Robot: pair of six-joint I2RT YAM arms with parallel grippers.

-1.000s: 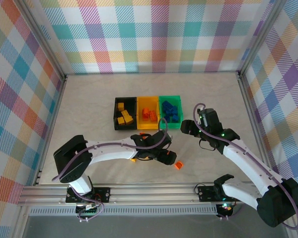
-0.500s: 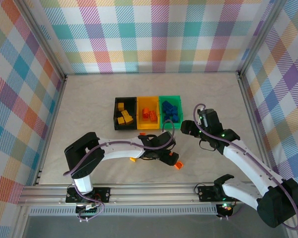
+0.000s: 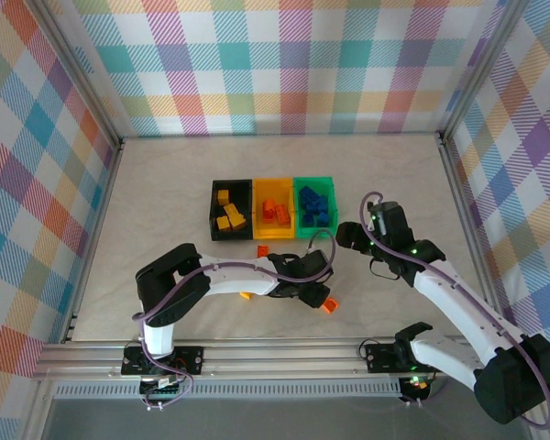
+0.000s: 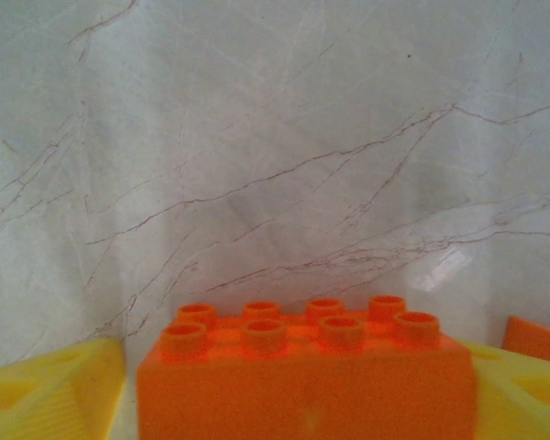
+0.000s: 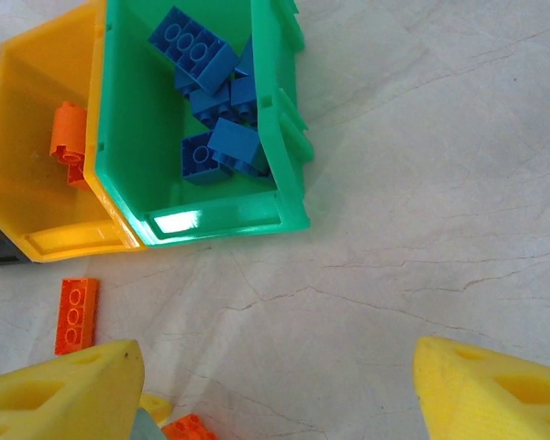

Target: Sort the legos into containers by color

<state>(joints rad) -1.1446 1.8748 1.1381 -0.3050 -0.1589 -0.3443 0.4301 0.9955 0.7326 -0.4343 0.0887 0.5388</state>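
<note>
Three joined containers stand mid-table: a black bin (image 3: 214, 209) with yellow legos, a yellow-orange bin (image 3: 273, 236) with orange ones, and a green bin (image 3: 313, 181) with blue ones. My left gripper (image 3: 319, 298) reaches right, low over the table in front of them. In the left wrist view its yellow fingers closely flank an orange lego (image 4: 302, 385) that lies studs up; a sliver of table shows by the left finger (image 4: 55, 390). That lego (image 3: 328, 304) is hidden under the gripper from above. My right gripper (image 5: 280, 394) hovers open with nothing in it, just front-right of the green bin (image 5: 289, 137).
A flat orange lego (image 3: 263, 249) lies in front of the yellow-orange bin. A yellowish lego (image 3: 246, 294) lies beside the left arm. Another orange piece (image 4: 536, 339) lies at the right edge of the left wrist view. Bare table stretches behind and to both sides of the bins.
The left arm has lowered its gripper to the orange lego. The right arm and the bins have hardly moved.
</note>
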